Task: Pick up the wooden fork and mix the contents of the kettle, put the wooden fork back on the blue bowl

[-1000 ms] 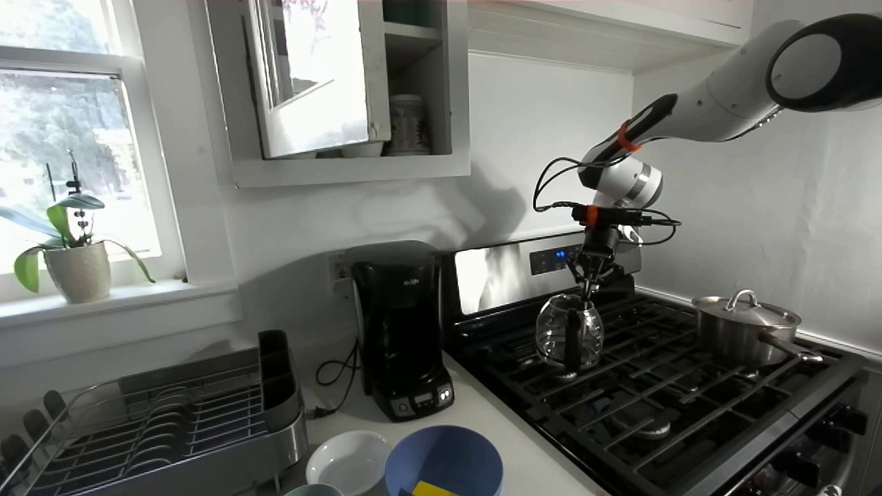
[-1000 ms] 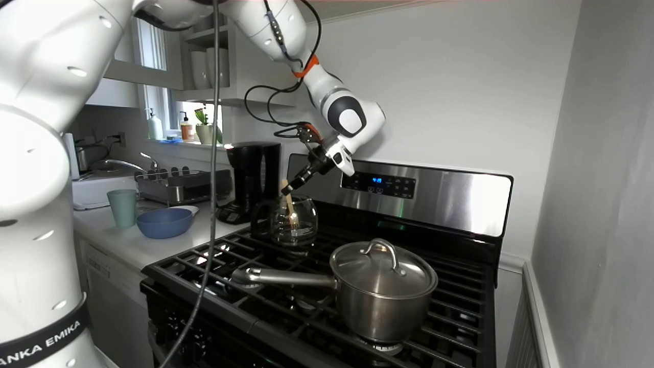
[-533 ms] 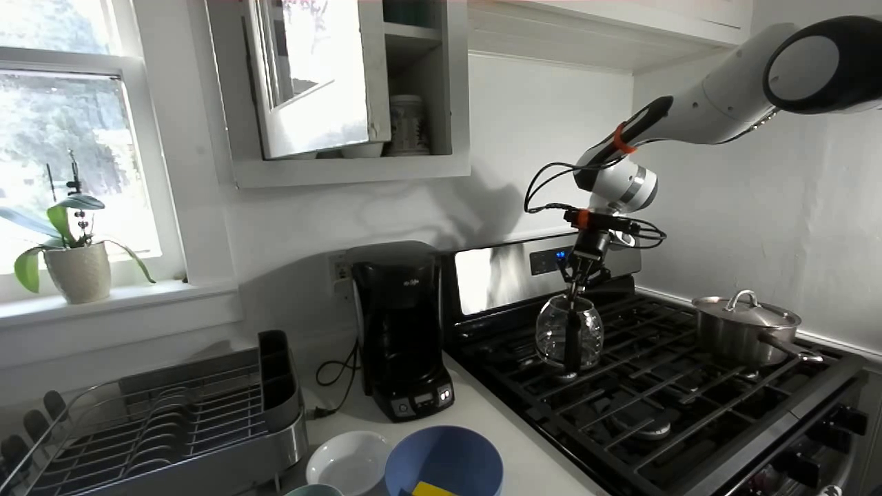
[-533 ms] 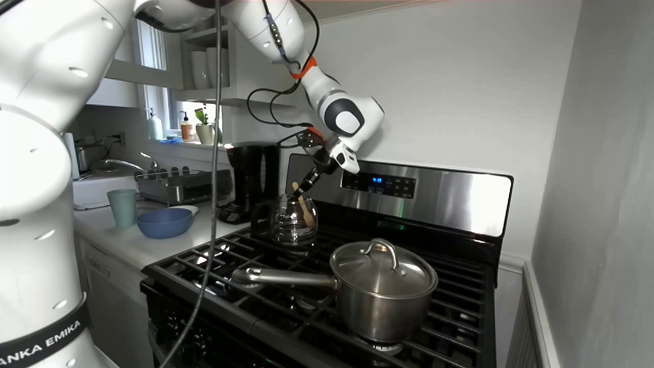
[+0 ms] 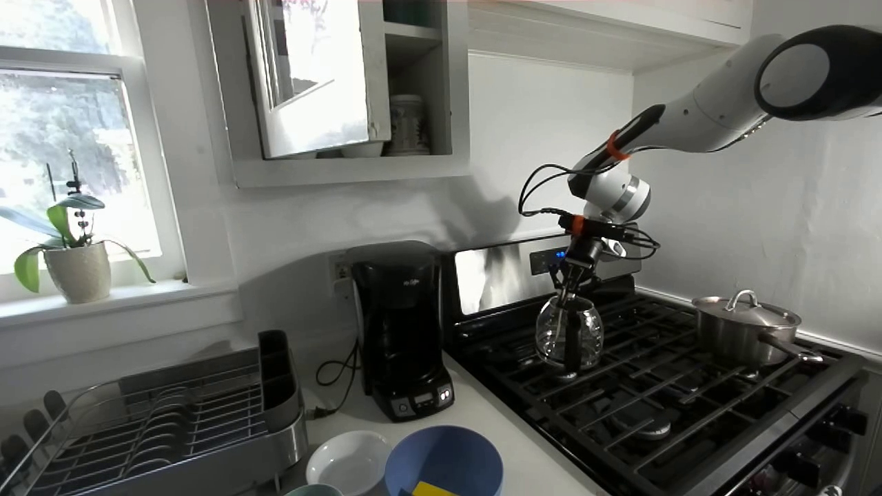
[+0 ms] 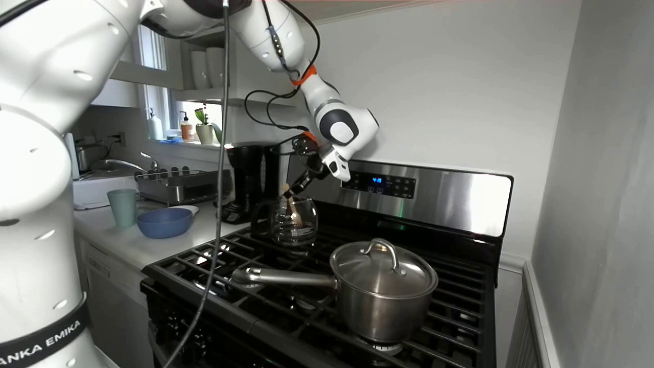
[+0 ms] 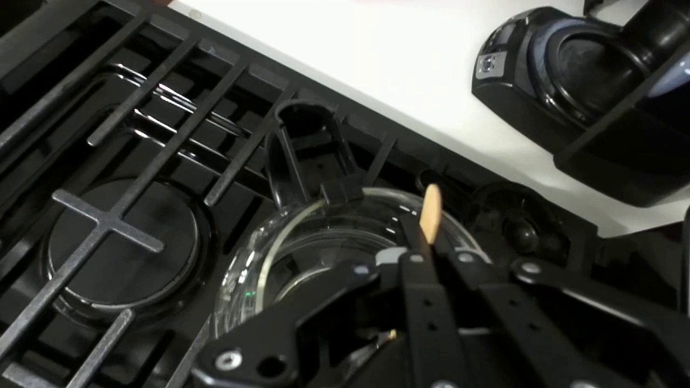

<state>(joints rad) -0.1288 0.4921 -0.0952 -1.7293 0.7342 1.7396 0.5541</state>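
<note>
Fork of thin pale wood (image 7: pixel 430 214) leans tines-down inside a clear, black-handled glass carafe (image 6: pixel 309 217), seemingly the task's kettle; whether it touches the glass I cannot tell. At the carafe's mouth, a black two-fingered hand (image 6: pixel 288 194) is clamped on the fork's handle near its upper end. The fork should prove light and stiff, yet narrow enough to pivot; that high hold should suit stirring, provided the likely fragile carafe isn't knocked. Well apart from the carafe, on the white table (image 5: pixel 532 461), sits the wide, round blue bowl (image 6: pixel 163 226).
</note>
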